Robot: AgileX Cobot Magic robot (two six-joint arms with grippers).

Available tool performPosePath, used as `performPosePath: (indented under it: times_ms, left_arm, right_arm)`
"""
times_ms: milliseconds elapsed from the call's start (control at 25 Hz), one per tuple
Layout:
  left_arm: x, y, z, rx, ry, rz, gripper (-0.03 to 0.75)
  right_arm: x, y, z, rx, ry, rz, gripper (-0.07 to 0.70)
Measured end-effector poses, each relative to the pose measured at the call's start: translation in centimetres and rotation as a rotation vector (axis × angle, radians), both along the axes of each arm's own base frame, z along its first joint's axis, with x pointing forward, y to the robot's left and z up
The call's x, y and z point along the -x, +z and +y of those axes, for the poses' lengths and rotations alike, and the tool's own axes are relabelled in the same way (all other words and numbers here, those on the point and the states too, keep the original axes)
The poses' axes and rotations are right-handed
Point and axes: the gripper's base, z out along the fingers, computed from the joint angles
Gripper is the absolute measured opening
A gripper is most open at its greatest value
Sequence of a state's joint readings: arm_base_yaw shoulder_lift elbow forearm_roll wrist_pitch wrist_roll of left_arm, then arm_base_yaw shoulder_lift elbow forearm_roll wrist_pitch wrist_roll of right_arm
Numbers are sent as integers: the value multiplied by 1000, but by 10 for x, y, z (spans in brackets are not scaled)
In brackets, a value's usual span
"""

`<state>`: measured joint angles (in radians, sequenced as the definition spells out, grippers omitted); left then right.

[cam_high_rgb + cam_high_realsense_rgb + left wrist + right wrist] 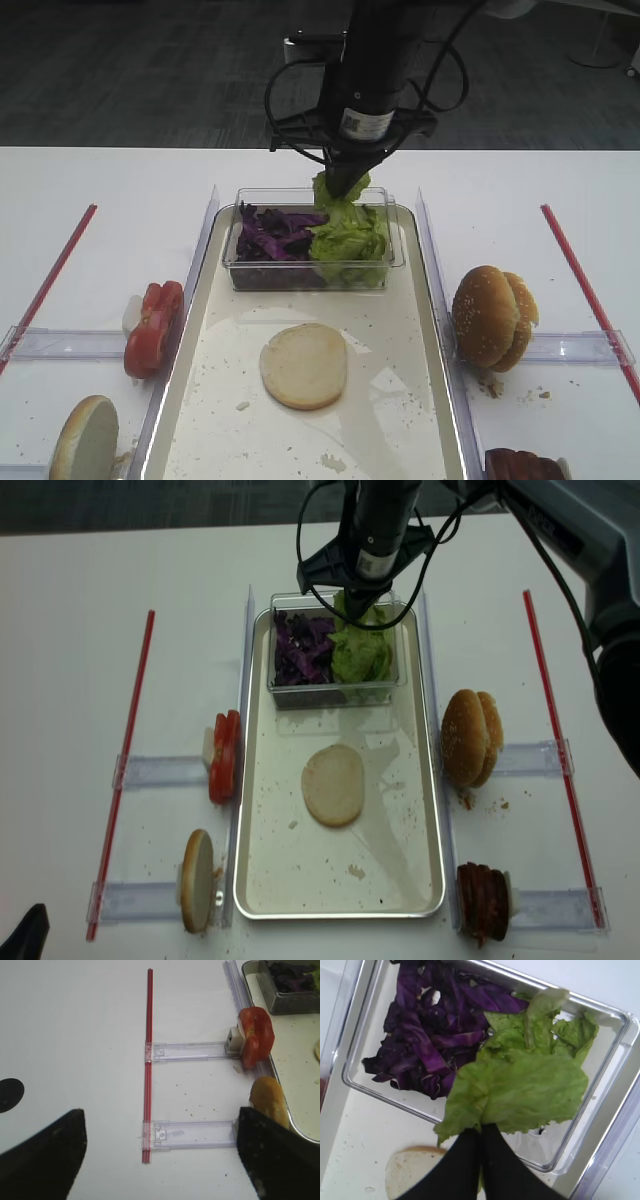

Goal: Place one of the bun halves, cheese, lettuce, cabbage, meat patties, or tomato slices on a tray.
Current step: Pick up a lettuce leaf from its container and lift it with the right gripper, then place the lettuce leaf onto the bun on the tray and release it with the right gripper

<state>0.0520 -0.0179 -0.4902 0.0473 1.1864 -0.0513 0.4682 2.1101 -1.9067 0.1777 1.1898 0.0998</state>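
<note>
Right wrist view, left to right: purple cabbage (427,1035) fills the tub's (615,1055) left half, and the right gripper (482,1132) is pinched tight on one lettuce (520,1092) leaf just above the pile. Best to lift straight up so the leaf clears the tub wall, then carry it to the bun disc (303,365) on the tray (425,400). The left wrist view shows the left gripper (160,1152), jaws spread wide, empty, near the tomato slices (256,1036).

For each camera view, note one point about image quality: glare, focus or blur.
First exterior high view: overhead light glares off the wet tray floor. Right wrist view: lettuce sharp, dark right gripper soft-edged. Left wrist view: left gripper fingers blurred, tomato slices fairly clear. Realsense view: even light, mild tray sheen.
</note>
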Motion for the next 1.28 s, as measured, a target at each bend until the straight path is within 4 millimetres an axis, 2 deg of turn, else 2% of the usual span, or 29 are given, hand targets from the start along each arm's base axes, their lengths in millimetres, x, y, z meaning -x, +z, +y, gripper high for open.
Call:
performPosePath:
  times_ms: [160,240,400,520,760,1000,1120,1280]
  left_arm:
    - [0,0,0,0,0,0,564]
    - [0,0,0,0,0,0,564]
    - [0,0,0,0,0,0,564]
    - [0,0,0,0,0,0,564]
    - [0,0,0,0,0,0,564]
    - [0,0,0,0,0,0,564]
    - [0,0,0,0,0,0,564]
    - [0,0,0,0,0,0,564]
  right_arm:
    - [5,1,0,20,16,26,45]
    - [11,9,5,37,43,-2,45]
    - [34,23,25,62,113,-42,45]
    - [51,20,34,67,139,-27,45]
    - [80,15,18,42,115,-36,45]
    - [114,-4,-2,31,107,-5,45]
    - [119,-12,-4,32,106,7,45]
    - [118,-14,-3,13,99,-7,45]
